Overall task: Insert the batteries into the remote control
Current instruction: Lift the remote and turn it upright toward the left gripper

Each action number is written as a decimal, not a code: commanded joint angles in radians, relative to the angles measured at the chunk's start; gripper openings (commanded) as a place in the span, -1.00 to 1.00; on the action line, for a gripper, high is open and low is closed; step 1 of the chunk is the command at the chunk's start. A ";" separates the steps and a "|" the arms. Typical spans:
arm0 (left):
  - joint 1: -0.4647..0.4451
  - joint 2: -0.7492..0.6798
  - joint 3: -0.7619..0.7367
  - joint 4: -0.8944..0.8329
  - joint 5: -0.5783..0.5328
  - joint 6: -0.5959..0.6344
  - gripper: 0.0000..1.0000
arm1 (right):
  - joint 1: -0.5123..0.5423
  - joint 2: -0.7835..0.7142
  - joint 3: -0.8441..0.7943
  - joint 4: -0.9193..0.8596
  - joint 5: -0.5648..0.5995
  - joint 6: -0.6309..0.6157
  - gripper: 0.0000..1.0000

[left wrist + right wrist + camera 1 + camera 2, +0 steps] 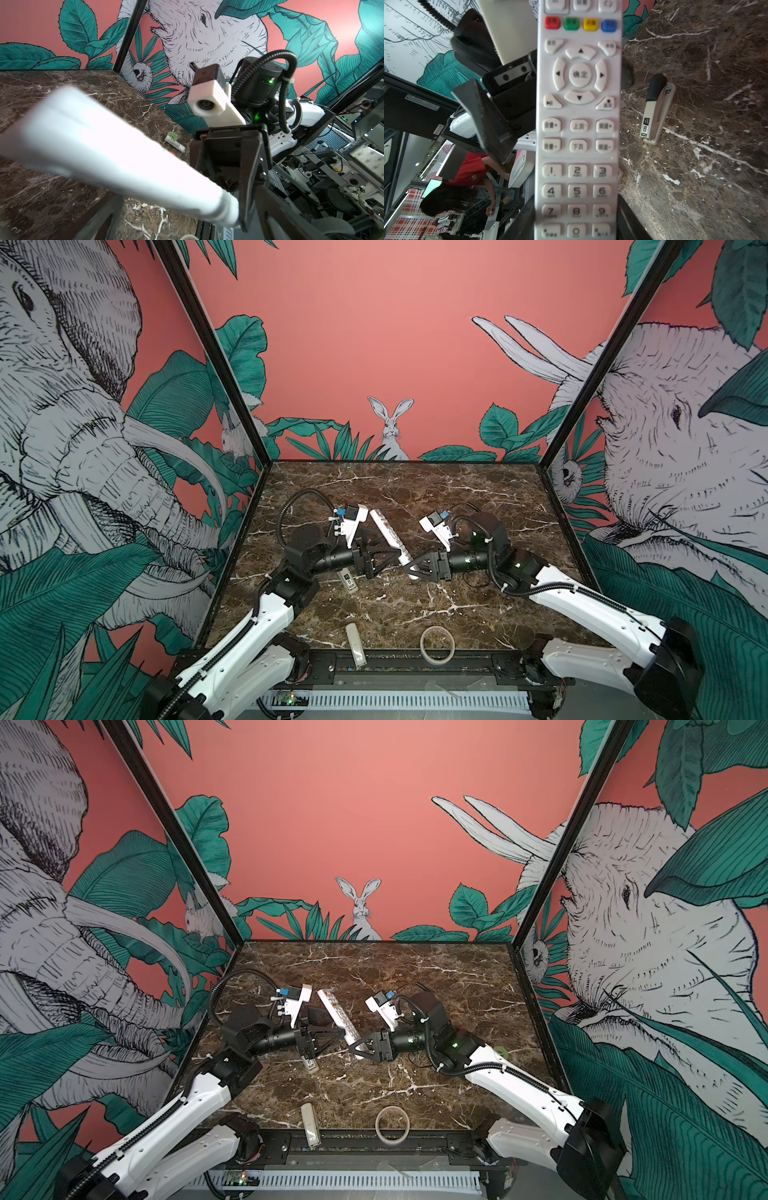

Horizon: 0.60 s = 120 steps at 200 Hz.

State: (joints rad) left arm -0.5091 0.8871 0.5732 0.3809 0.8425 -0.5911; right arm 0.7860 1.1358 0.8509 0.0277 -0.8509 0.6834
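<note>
A: Whereabouts of the slim white plastic remote control (386,531) with rows of small rubbery buttons? Much elbow room around it?

B: Up off the brown white-veined marble tabletop (415,497), roughly mid-slab, slanted. Pinched at its number-key end by the right gripper (411,566), black angular jaws pressed onto both long edges. Button face toward the right wrist camera, smooth plain back toward the left one.

A: And the left gripper (395,556)?

B: Spread wide, one black wedge-shaped finger (488,124) on each side of the remote, about halfway along. Touching or not, no way to tell.

A: Clutter close by?

B: Grey-white stapler with a black top (656,112), flat on the marble near the remote's held end, left-arm side. Small white battery with a green label (174,142), lying flat past the remote on the right-arm side, well apart from it. Small plain cream remote (356,645) and clear tape ring (437,659), well apart from the white remote on its robot side, right at the marble's edge and poking out over the black frame rail (478,659).

A: Open space?

B: Bare marble from the remote's far tip to the pink jungle-print back panel (374,323), plus a wide, mostly bare stretch on its right-arm side. Black metal posts (217,348) at the back corners, well apart from the remote.
</note>
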 commanded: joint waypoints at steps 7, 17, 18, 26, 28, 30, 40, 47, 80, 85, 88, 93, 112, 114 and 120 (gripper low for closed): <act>-0.003 0.030 0.037 0.123 -0.006 -0.032 0.99 | 0.010 0.002 -0.031 0.177 -0.076 0.067 -0.12; -0.003 0.043 0.043 0.146 -0.005 -0.039 0.99 | 0.011 0.004 -0.038 0.196 -0.083 0.079 -0.12; -0.003 0.044 0.043 0.150 -0.005 -0.041 0.99 | 0.011 0.005 -0.040 0.198 -0.084 0.080 -0.12; -0.003 0.051 0.047 0.174 -0.003 -0.051 0.99 | 0.011 0.008 -0.049 0.223 -0.091 0.092 -0.12; -0.003 0.055 0.048 0.182 -0.001 -0.054 0.99 | 0.010 0.009 -0.052 0.229 -0.094 0.097 -0.12; -0.003 0.057 0.049 0.189 0.001 -0.057 0.99 | 0.011 0.009 -0.055 0.237 -0.097 0.102 -0.12; -0.003 0.071 0.059 0.224 0.013 -0.071 0.98 | 0.011 0.012 -0.064 0.256 -0.105 0.110 -0.13; -0.004 0.077 0.065 0.238 0.015 -0.075 0.97 | 0.011 0.012 -0.070 0.271 -0.111 0.115 -0.13; -0.002 0.108 0.084 0.265 0.027 -0.079 0.87 | 0.010 0.012 -0.090 0.297 -0.117 0.123 -0.13; -0.003 0.111 0.084 0.269 0.028 -0.080 0.86 | 0.011 0.011 -0.093 0.302 -0.118 0.124 -0.13; -0.003 0.111 0.083 0.271 0.030 -0.081 0.84 | 0.010 0.012 -0.096 0.306 -0.119 0.126 -0.12; -0.003 0.111 0.082 0.270 0.030 -0.079 0.81 | 0.010 0.012 -0.099 0.314 -0.118 0.129 -0.13; 0.001 0.100 0.075 0.262 0.025 -0.070 0.68 | 0.011 0.012 -0.109 0.325 -0.121 0.134 -0.13; 0.002 0.098 0.074 0.262 0.025 -0.072 0.66 | 0.010 0.013 -0.110 0.324 -0.121 0.133 -0.13; 0.005 0.091 0.070 0.268 0.020 -0.076 0.62 | 0.010 0.013 -0.113 0.317 -0.122 0.129 -0.12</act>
State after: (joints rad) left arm -0.5087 1.0039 0.6262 0.5827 0.8494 -0.6609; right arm 0.7921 1.1511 0.7479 0.2813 -0.9482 0.7914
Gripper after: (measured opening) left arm 0.844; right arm 0.490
